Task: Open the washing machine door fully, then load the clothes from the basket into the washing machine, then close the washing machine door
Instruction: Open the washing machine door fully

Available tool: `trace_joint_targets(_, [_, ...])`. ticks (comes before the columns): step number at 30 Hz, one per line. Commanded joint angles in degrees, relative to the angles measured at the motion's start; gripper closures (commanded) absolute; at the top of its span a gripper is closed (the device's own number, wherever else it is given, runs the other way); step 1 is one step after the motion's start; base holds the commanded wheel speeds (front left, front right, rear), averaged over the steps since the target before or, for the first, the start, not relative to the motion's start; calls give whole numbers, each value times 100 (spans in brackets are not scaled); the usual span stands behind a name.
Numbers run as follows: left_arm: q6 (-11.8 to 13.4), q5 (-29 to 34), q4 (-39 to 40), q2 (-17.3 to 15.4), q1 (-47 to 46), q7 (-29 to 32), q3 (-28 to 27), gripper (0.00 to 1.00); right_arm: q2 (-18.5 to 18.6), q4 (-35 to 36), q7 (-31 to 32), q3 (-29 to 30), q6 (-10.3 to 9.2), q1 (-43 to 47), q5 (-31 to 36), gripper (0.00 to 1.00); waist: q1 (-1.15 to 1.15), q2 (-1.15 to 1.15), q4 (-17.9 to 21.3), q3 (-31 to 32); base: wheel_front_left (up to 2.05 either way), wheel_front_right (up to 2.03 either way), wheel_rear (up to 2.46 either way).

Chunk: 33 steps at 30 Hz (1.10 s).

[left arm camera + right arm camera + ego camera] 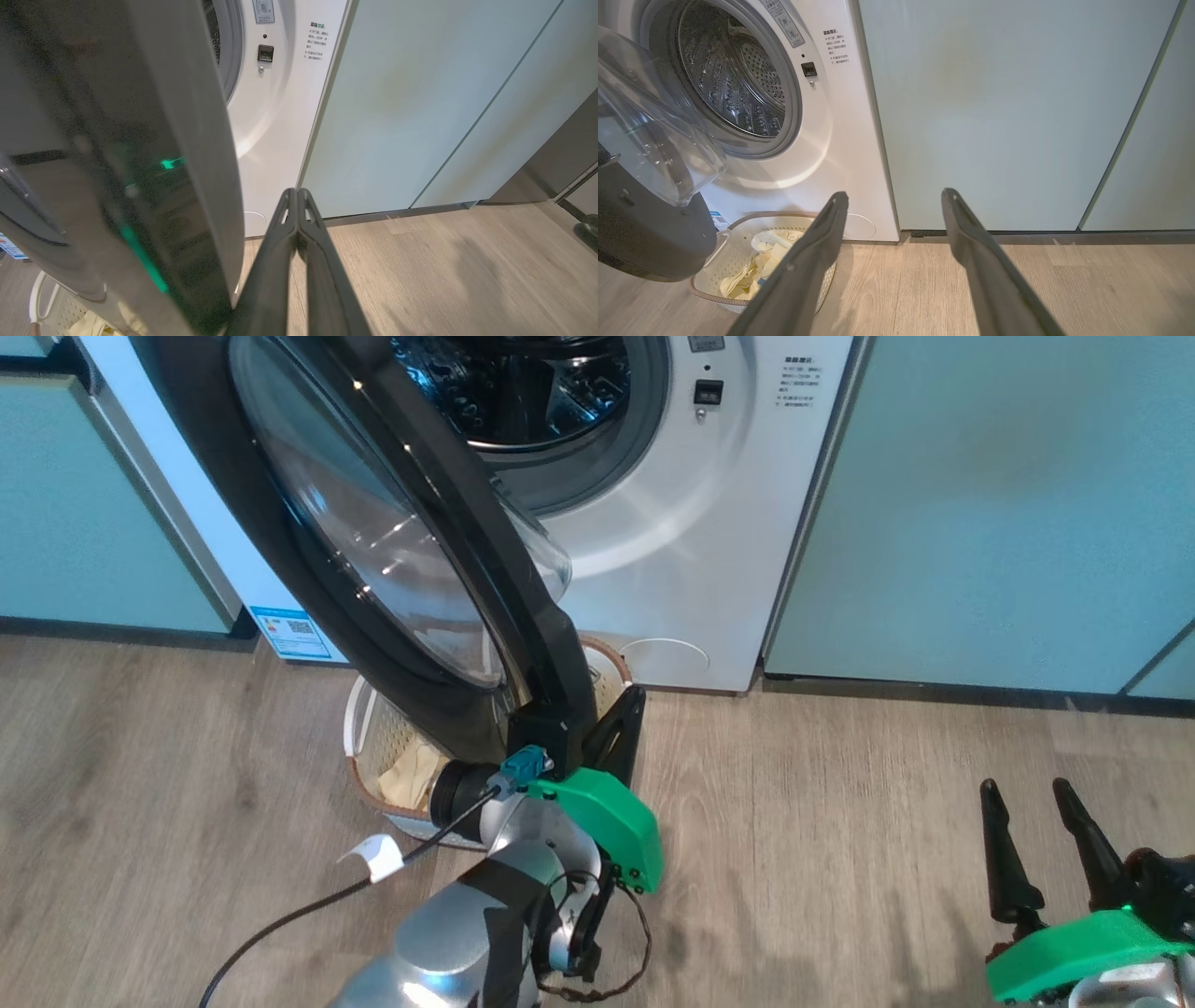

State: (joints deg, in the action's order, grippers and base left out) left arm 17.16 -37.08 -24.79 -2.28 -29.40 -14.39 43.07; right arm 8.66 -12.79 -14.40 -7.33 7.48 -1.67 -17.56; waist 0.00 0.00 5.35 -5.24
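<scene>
The washing machine door [373,551] stands part open, swung out from the washing machine [672,523] and hanging over the basket [366,747] on the floor before it. The clothes [756,261] lie in the basket, not yet loaded, and the steel drum [733,79] looks empty.

The left gripper [296,198] sits at the door's lower edge with its 2 fingers pressed together and nothing between them. Whether they touch the door cannot be told. The right gripper [1036,840] hangs low to the right, well apart from the machine, fingers spread and empty.

Likely step: pushing the door the rest of the way open.

Risks from here:
- The closed fingers have no hold on the glossy edge, so a push at a poor angle could let them slide off and the door drift back.
- If the door stops short of full swing, it covers the basket and blocks the reach for the clothes.
- The left arm works just above the basket, and a low sweep could knock it.
</scene>
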Motion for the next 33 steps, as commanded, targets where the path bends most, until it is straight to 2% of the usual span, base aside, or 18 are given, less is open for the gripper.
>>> trace_joint_targets(1, [45,-37,151,-60,-124,-61,-230,100,131,142,-60,-103,1,-186,-10,0,0,0,-18,20,0,0,0])
trace_joint_targets(22, [-103,194,-8,-60,337,-61,-519,100,115,128,-60,-111,1,-32,6,0,0,0,-252,260,0,0,0])
trace_joint_targets(33, [-312,488,119,-60,624,-61,-745,100,81,125,-60,-121,1,36,3,0,0,0,-371,353,0,0,0])
